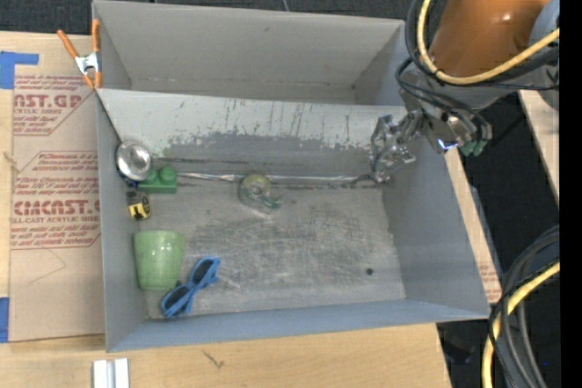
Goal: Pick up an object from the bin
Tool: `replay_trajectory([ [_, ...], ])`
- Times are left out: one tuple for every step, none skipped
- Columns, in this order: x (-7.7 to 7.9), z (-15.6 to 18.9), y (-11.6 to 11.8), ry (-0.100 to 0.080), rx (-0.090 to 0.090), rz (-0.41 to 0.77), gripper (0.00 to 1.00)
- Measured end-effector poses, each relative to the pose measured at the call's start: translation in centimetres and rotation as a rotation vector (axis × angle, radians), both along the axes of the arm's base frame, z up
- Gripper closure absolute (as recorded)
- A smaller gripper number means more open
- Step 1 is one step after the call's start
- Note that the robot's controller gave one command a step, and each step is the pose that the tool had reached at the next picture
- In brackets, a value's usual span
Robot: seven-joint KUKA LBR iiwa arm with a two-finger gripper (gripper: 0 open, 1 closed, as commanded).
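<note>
red txt "CAST.GP", "-CAST ACRYLIC", on cardboard [50, 286]

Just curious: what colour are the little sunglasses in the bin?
The sunglasses are blue, seen in the camera view.

The bin [273, 59] is matt grey metal, its floor scratched and dull beside the tool [391, 157]. Behind the tool, the arm's orange cover [491, 18] is smooth and glossy. Far across from the tool, a polished metal cap [133, 160] shines. The green cup [158, 257] looks like frosted plastic, and the blue sunglasses [191, 284] like glossy plastic.
</note>
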State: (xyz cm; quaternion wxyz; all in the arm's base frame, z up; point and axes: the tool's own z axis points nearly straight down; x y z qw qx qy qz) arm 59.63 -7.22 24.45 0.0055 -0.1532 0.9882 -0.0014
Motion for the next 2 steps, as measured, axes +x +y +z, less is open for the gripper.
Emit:
replay_trajectory([
  [-1.56, -11.13, 0.56, 0.016, 0.002, 0.184, 1.00],
  [-1.38, -10.73, 0.52, 0.010, 0.000, 0.183, 0.00],
])
